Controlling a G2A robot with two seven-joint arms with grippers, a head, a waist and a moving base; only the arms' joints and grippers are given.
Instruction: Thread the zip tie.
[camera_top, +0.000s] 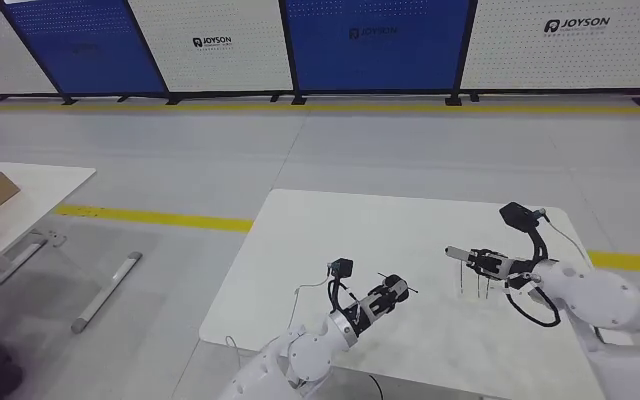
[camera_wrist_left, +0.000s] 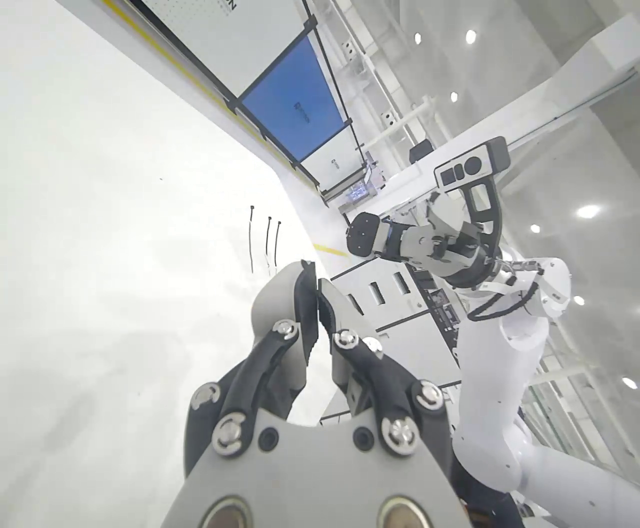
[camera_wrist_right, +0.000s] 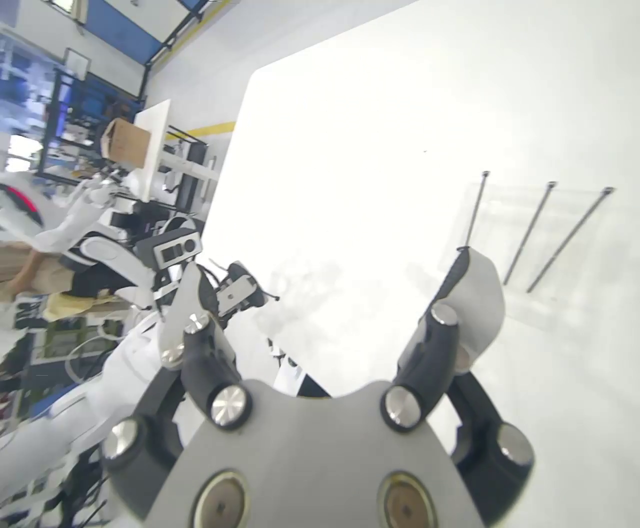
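Note:
Three black zip ties (camera_wrist_right: 530, 232) stand upright side by side on the white table (camera_top: 330, 240), also seen as zip ties (camera_wrist_left: 268, 240) and zip ties (camera_top: 476, 288). My right gripper (camera_wrist_right: 330, 285) hovers open well above them with nothing between its fingers; it shows as the right gripper (camera_top: 462, 256) and the right gripper (camera_wrist_left: 362, 235). My left gripper (camera_wrist_left: 316, 280) is held above the table's near side, its pads pressed together. It is shut on a thin black zip tie (camera_top: 411, 290) whose ends stick out on both sides of the left gripper (camera_wrist_right: 240, 290).
The table's near edge (camera_top: 300, 345) runs just below the left arm. A second white table (camera_top: 40, 190) stands off to the left across the floor. Blue and white panels (camera_top: 375, 45) line the back of the room.

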